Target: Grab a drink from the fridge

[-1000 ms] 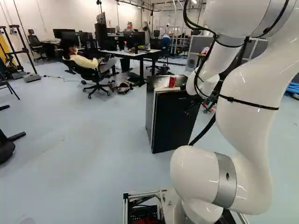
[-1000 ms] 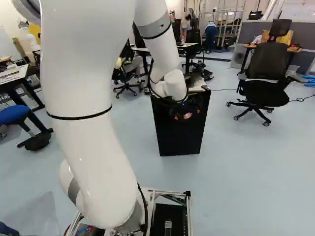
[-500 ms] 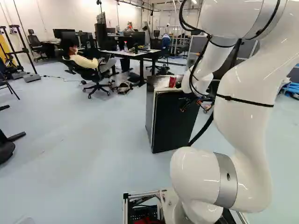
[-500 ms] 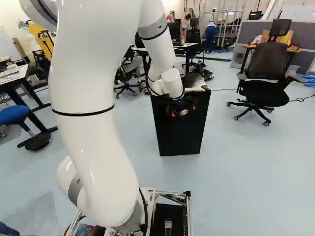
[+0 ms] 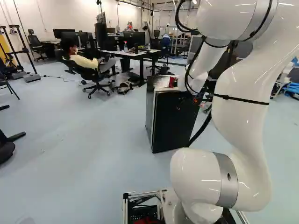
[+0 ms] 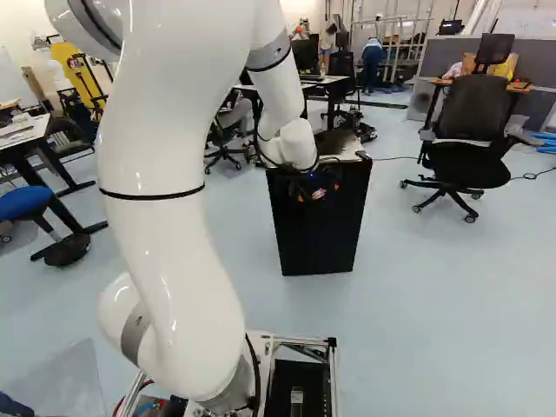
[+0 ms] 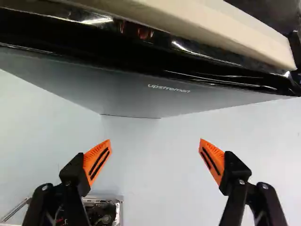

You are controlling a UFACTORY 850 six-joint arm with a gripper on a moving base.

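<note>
Shifted leftward, the white arm [image 6: 169, 252] fronts the fridge [image 6: 317, 243].
Its gripper [image 6: 319, 193] stands wide near the top edge.

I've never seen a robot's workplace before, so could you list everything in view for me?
fridge: one, black front, ahead of the arm
can: one seen, red, on the fridge's top
desks: several, pale tops, dark legs, beyond the fridge and at the right base view's left
monitors: several, black, on the far desks
office chairs: several, mostly black, around the room
stool: one, blue seat, left of the right base view
partition: grey, behind the nearest office chair
base frame: one, silvery, at the arm's foot
arm: one, white, rising from the base
jaws: two, black with orange pads, spread apart by the fridge
</note>
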